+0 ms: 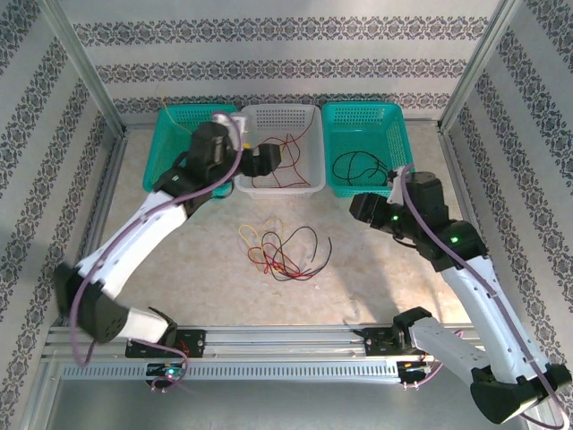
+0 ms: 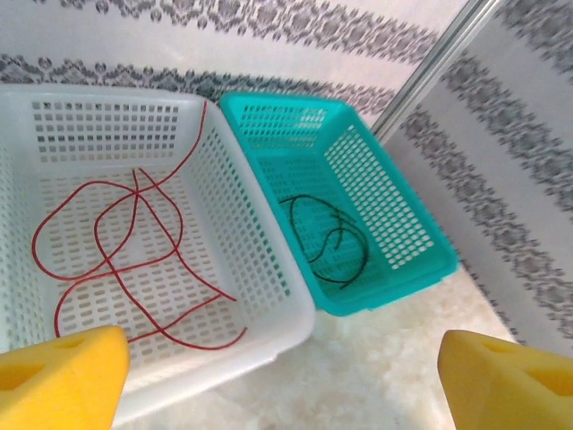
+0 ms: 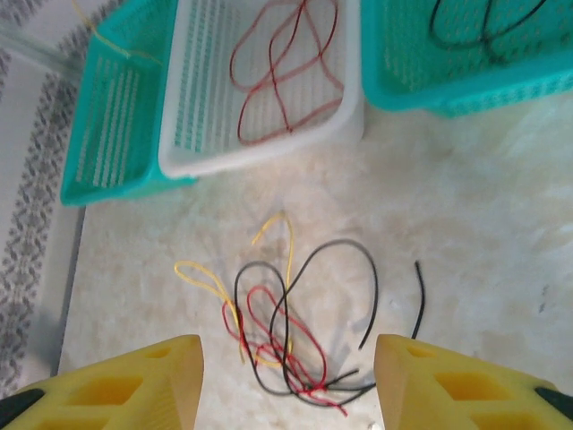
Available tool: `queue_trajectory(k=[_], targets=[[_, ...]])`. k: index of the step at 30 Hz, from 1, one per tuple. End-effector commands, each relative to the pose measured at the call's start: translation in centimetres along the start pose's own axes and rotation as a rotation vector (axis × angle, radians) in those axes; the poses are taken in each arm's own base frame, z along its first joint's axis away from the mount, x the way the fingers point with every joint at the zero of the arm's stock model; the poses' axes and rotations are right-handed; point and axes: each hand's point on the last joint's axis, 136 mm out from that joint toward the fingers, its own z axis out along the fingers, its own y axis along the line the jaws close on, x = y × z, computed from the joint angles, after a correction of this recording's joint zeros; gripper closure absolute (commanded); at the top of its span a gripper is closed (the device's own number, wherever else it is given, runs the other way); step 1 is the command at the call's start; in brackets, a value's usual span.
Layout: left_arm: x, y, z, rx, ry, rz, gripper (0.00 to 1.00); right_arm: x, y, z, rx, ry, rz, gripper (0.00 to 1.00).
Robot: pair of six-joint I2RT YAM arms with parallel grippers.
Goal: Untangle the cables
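Left tool (image 2: 279, 349) is seen wide, empty, at white basket (image 2: 252, 260) w/ red cable (image 2: 116, 251). Black cable (image 2: 327, 242) is seen in green basket (image 2: 385, 206), 2 o'clock. Right tool (image 3: 285, 358) is spread apart, empty; red/yellow/black tangle (image 3: 277, 331) is seen at its 12 o'clock on table (image 3: 466, 224).

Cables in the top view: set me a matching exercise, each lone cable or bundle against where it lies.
Things:
1. lone red cable
2. lone black cable
3. lone yellow cable
4. mixed tangle

Places:
A. table
B. right teal basket
C. white basket
D. left teal basket

Pairs: 1-C, 2-B, 3-D, 4-A
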Motion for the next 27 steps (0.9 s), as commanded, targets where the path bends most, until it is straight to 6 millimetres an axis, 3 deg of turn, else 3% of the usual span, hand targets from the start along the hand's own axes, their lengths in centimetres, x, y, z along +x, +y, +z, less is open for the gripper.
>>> queue_trajectory(k=[1, 5, 9, 18, 21, 27], targets=[[1.3, 0.7, -2.4, -0.001, -0.026, -0.067, 0.1, 2.0, 0.4, 2.5, -0.002, 0.044, -0.026, 0.46], [5.0, 2.2, -4.5, -0.027, 0.011, -0.151, 0.1, 5.4, 0.4, 5.9, 0.031, 0.131, -0.076, 0.46], [8.8, 3.4, -5.5, -0.043, 0.07, -0.217, 0.1, 7.9, 0.3, 9.0, 0.024, 0.198, -0.079, 0.44], [16.9, 6.0, -5.2, -0.105, 0.284, -0.253, 0.18, 11.4, -3.9, 14.0, 0.174, 0.307, -0.067, 0.44], [18.9, 6.2, -5.2, -0.106, 0.32, -0.267, 0.2, 11.9, -4.9, 15.1, 0.222, 0.332, -0.086, 0.45], [20.2, 5.9, -5.2, -0.087, 0.341, -0.28, 0.2, 12.6, -5.8, 17.2, 0.281, 0.409, -0.136, 0.48]])
